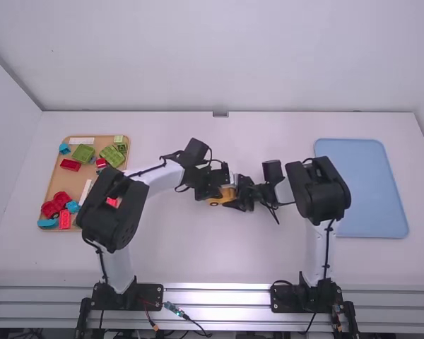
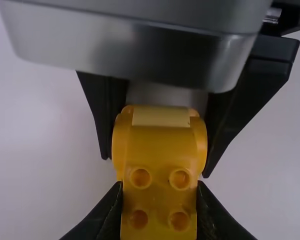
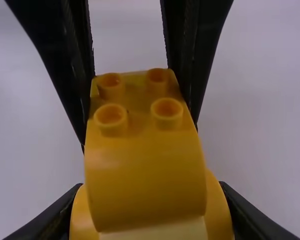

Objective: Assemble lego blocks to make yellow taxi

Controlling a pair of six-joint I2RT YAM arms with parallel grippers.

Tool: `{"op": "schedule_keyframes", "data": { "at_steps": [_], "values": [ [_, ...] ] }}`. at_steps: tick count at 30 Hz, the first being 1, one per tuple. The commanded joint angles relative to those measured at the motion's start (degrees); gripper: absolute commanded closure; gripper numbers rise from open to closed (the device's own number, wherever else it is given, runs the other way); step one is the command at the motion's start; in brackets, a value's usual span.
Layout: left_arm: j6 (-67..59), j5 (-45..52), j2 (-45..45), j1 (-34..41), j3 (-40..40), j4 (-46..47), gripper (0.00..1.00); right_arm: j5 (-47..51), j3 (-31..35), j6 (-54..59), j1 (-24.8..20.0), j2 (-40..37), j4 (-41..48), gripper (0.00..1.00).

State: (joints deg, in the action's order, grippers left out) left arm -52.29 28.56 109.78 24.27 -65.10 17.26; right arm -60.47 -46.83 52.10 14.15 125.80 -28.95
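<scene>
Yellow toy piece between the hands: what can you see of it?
The yellow piece looks like smooth plastic: four hollow-topped studs at one end, then a rounded hump, a pale panel beyond, and bulging sides. The left hand grips its studded end, the right hand its bulging end, apparently above the table. I can't tell whether it's one block or several.

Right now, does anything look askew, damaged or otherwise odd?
Nothing stands out: the left gripper and right gripper grip opposite ends of the yellow Lego vehicle piece, which shows no visible damage, and loose blocks lie in the tan tray.
</scene>
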Motion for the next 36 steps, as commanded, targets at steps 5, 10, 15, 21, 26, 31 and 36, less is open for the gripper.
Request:
{"op": "schedule_keyframes", "data": {
  "at_steps": [5, 10, 15, 21, 26, 31, 36],
  "values": [
    [3.0, -2.6, 2.2, 1.2, 0.9, 0.3, 0.98, 4.0, 0.3, -2.5, 2.0, 1.0, 0.8, 0.76],
    [3.0, -2.7, 2.2, 1.2, 0.9, 0.4, 0.95, 4.0, 0.3, -2.6, 1.5, 1.0, 0.9, 0.75],
    [3.0, -2.6, 2.2, 1.2, 0.9, 0.1, 0.87, 3.9, 0.3, -2.6, 1.6, 1.0, 0.9, 0.76],
    [3.0, -2.7, 2.1, 1.2, -0.5, 1.9, 0.83, 4.0, 0.3, -2.6, 1.6, 1.0, 0.9, 0.75],
    [2.9, -2.7, 2.1, 1.2, -3.0, 4.9, 0.84, 3.9, 0.3, -2.6, 1.6, 1.0, 0.9, 0.76],
    [2.8, -2.5, 2.1, 1.2, -3.4, 5.6, 0.65, 4.0, 0.3, -2.6, 1.6, 1.0, 0.9, 0.75],
    [2.8, -2.5, 2.1, 1.2, -3.0, 5.5, 0.73, 4.0, 0.2, -2.8, 1.6, 1.0, 0.9, 0.75]
  ]
}}
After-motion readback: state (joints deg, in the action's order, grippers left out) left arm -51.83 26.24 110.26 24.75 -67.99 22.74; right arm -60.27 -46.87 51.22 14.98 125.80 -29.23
